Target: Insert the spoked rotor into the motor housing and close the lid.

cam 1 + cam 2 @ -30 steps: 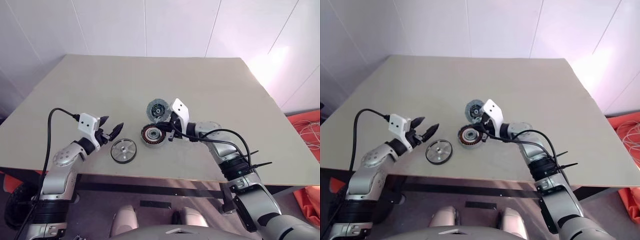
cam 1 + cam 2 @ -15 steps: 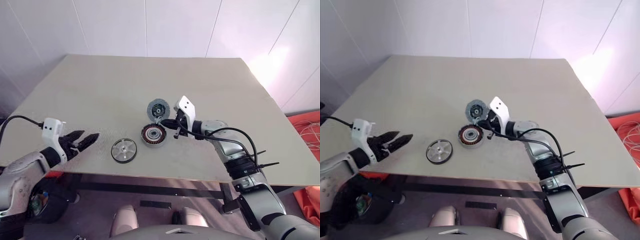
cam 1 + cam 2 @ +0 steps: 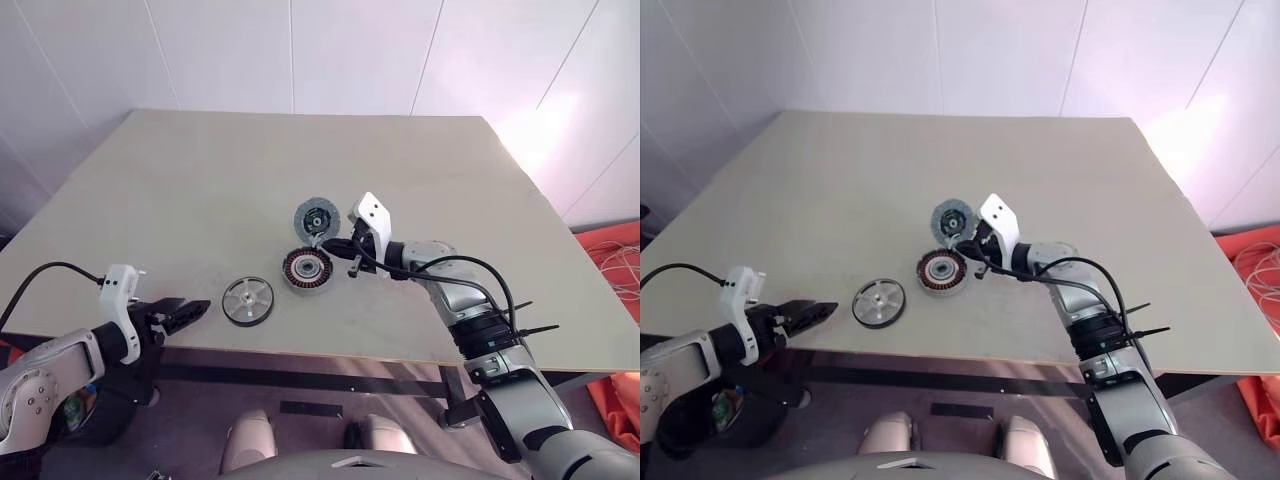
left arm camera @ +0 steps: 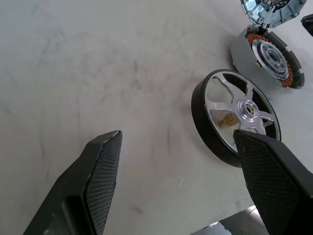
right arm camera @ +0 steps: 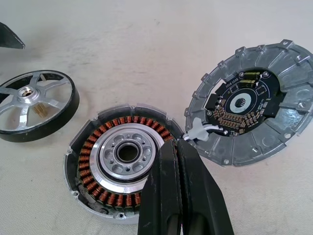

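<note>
Right gripper (image 5: 178, 161) — jaws pressed together, nothing pinched, tips hanging just over the near rim of the motor housing (image 5: 122, 164); can't tell if they touch it. Left gripper (image 4: 178, 183) — jaws spread wide and empty, at the table (image 3: 300, 170) front edge, well apart from the housing, pointing towards the spoked rotor (image 4: 237, 115).

Status, judged from how things lie: nothing assembled yet.
- Rotor not inserted. It lies flat on the table just beside the housing, on the side towards the left gripper, not touching it.
- Housing bore is open and empty.
- Lid (image 5: 254, 105) is off — just behind the housing, propped at a tilt with its inner face showing, rim meeting the housing rim. A short white lead runs from lid to housing.
- Left to do: pick up rotor, seat it in the housing, close lid.

Materials and shapes:
- Rotor: bright machined silver spokes around a small central hub with a brass-coloured bit, set in a smooth black outer ring. Thin, rigid, probably slippery on the faces.
- Housing: round cast grey shell, ring of copper windings on dark teeth, polished silver centre with a ring of small holes around a dark bore.
- Lid: matte grey, ribbed and notched rim, dark circuit board in the middle.
- Table: pale, matte, faintly scuffed.
</note>
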`<action>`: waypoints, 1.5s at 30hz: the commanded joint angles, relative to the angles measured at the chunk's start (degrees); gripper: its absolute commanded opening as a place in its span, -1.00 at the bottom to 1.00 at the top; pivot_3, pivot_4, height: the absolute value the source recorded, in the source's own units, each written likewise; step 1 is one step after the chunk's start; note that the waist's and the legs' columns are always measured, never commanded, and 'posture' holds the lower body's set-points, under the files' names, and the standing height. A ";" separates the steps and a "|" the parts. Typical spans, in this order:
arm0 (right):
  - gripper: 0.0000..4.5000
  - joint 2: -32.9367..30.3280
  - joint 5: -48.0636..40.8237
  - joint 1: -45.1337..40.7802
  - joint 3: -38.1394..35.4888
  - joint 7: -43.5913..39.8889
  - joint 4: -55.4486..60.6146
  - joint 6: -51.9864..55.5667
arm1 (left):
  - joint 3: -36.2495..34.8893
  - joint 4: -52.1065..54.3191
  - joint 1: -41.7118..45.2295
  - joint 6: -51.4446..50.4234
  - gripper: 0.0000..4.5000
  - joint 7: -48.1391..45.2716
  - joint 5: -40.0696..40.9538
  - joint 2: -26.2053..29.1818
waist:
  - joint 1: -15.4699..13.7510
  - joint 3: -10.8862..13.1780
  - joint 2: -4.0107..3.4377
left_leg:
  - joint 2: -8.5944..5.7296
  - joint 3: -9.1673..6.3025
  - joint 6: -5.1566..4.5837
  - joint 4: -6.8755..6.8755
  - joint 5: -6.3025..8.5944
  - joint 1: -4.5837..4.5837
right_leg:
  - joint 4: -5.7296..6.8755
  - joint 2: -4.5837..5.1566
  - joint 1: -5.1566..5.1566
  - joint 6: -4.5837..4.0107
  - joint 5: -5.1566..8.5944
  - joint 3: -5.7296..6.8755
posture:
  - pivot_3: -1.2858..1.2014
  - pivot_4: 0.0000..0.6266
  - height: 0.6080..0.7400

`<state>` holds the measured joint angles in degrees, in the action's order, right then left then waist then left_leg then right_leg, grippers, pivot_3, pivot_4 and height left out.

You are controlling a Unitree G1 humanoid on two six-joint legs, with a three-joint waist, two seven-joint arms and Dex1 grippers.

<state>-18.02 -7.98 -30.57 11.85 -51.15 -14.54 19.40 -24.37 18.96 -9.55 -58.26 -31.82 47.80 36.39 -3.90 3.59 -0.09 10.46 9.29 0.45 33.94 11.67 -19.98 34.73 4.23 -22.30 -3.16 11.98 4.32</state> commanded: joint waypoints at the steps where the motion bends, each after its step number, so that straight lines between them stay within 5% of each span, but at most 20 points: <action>1: -0.99 -0.46 -1.08 -0.39 -1.40 0.05 1.65 -0.43 | -0.50 0.29 0.02 -0.99 0.71 0.81 1.75 -1.33 | 0.00 0.00 0.00 | 0.00 0.00 0.00 0.00 0.00 0.00 | -0.01 0.00 0.01 0.00 0.00 0.00 | 0.03 -1.00 1.00; 7: -0.99 -0.44 -1.24 -0.30 -1.33 -0.05 1.94 -0.36 | -0.65 0.11 1.41 -4.68 0.71 4.12 7.79 -8.20 | -0.01 0.00 0.01 | -0.01 0.00 0.00 0.00 0.00 -0.01 | -0.02 0.00 0.02 0.00 0.00 0.00 | 0.03 -1.00 1.00; 37: -0.99 -0.75 -1.79 0.32 -1.52 0.77 3.06 0.10 | 0.36 -2.59 3.95 -8.08 0.71 15.13 16.33 -17.36 | -0.19 -0.01 0.01 | -0.03 -0.04 -0.01 0.11 0.00 0.07 | -0.06 -0.01 0.20 0.02 0.01 0.01 | 0.03 -1.00 1.00; 40: -1.00 -0.75 -1.87 0.26 -1.54 0.93 2.97 0.08 | 0.25 -3.24 4.20 -7.93 0.45 15.85 16.96 -17.94 | -0.15 -0.01 0.01 | -0.03 -0.05 -0.01 0.13 0.00 0.08 | -0.06 -0.01 0.21 0.03 0.01 0.01 | 0.03 -1.00 1.00; 45: -1.00 -0.80 -1.97 0.15 -1.49 1.04 2.78 0.01 | 0.41 -3.50 4.17 -7.81 -0.27 16.20 17.79 -18.00 | -0.09 -0.01 0.02 | 0.00 -0.05 -0.01 0.13 0.00 0.05 | -0.07 -0.02 0.17 0.03 0.01 0.03 | 0.03 -1.00 1.00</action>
<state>-18.52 -8.98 -29.72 11.68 -50.20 -14.47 19.55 -24.08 14.84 -5.79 -66.20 -15.73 64.27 18.13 -3.99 3.59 -0.06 10.46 9.23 0.44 34.06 11.68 -19.93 34.66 4.21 -22.13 -3.13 11.99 4.35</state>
